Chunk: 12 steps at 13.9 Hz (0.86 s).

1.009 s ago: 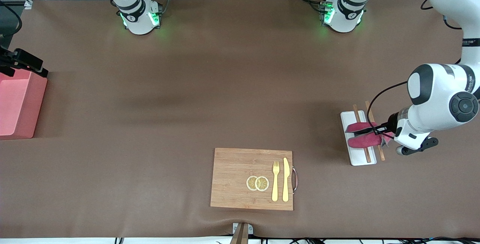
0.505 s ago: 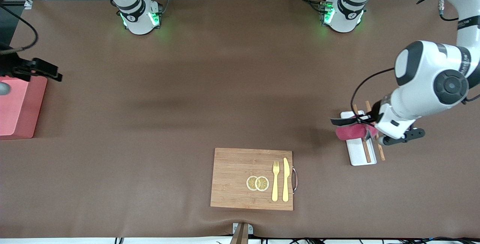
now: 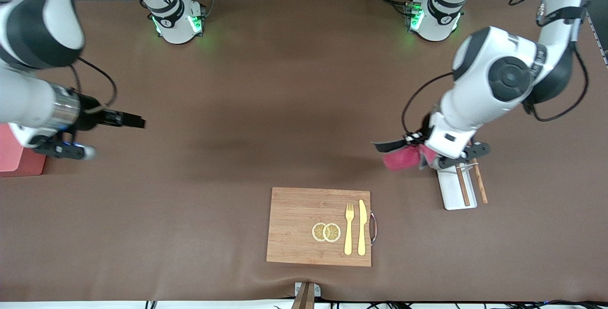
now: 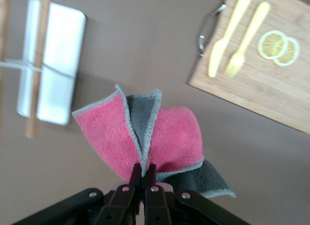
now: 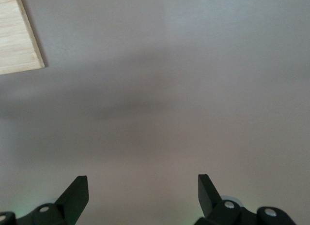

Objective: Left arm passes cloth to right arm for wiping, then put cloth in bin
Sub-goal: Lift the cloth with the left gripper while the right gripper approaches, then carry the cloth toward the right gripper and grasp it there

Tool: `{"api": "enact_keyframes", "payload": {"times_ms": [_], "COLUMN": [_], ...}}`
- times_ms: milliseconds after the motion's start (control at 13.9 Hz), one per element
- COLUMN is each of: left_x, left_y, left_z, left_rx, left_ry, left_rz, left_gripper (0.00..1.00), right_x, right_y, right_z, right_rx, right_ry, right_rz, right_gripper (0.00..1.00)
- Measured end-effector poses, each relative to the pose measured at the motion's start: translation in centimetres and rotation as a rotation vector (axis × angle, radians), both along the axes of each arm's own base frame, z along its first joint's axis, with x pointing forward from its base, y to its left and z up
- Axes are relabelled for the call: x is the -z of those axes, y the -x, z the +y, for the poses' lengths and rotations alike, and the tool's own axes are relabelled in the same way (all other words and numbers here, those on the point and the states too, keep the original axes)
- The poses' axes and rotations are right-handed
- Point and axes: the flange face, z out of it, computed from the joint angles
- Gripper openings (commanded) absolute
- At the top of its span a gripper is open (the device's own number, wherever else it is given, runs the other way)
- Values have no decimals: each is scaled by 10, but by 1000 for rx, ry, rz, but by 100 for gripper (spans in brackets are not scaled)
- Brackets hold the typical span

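Left gripper clenched on cloth, aloft over bare table beside white tray. Right gripper jaws spread, empty, near bin.

The left gripper grips the cloth in the air just beside the white tray, toward the right arm's end. The right gripper, jaws apart, hovers over bare table near the bin.

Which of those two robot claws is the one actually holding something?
The left gripper, up over the table beside the white tray, is pinched shut on the cloth. The right gripper, over bare table near the bin, is open and empty.
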Motion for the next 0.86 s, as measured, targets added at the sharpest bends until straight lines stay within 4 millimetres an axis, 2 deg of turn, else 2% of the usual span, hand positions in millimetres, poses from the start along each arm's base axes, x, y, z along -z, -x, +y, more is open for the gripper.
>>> {"api": "enact_keyframes", "payload": {"times_ms": [216,360,505,721,865], "left_x": [-2,4,9,11,5], "left_y": [16,21,27,35,38], "left_z": [-66,-99,-128,-166,-183], "left_rx": [-76,-120,-162,-219,-260], "left_ry": [24,43,69,121,160], "left_rz": [12,25,26,8,-8], "left_gripper": [0,0,0,0,0], "right_x": [22,31,39,46,51], "right_y": [-5,-2,2,8,8], "right_z": [70,115,152,194,207], "right_rx": [133,228,332,485,577], "right_ry": [-5,-3,6,-23,-55], "right_rz": [6,9,11,43,82], "right_gripper": [100,100,100,100,100]}}
